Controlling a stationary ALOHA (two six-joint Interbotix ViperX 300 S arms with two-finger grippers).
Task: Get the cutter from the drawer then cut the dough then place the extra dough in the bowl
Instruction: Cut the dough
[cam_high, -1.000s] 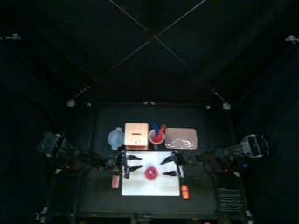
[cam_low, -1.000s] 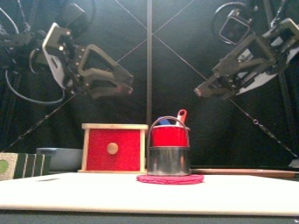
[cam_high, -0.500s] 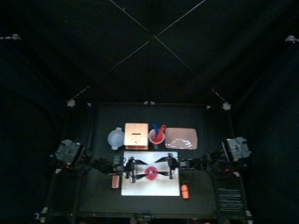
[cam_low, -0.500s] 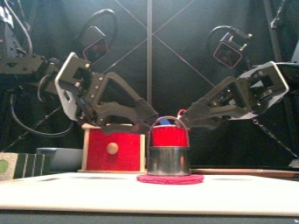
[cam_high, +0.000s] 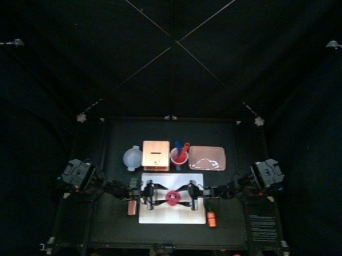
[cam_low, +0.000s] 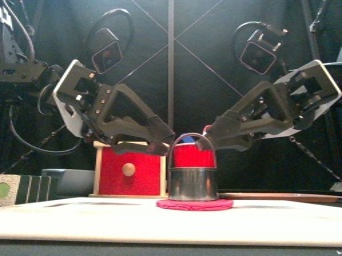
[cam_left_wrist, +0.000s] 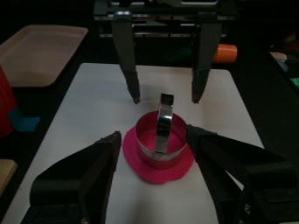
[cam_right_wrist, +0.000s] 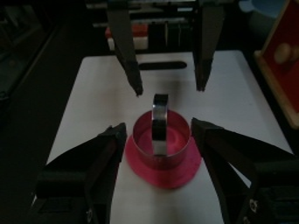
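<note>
Left wrist view: left tool (cam_left_wrist: 155, 134), right tool (cam_left_wrist: 163, 100) wide open, empty, near cutter (cam_left_wrist: 149, 145).

cutter (cam_low: 195, 183) sits on the dough (cam_low: 195, 205), middle of the cutting board (cam_high: 160, 217) up front; behind the board, going left to right: bowl (cam_high: 131, 157), box (cam_high: 158, 153), cup (cam_high: 179, 154), tray (cam_high: 211, 158)

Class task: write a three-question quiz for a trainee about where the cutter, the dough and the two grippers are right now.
1. True or false: the cutter stands on the dough.
2. The left gripper and right gripper are: A) both open, either side of the cutter; B) both shut; C) one shut on the cutter.
3. Fill in: the dough lies on the white ____.
Key: 1 true; 2 A; 3 cutting board.
</note>
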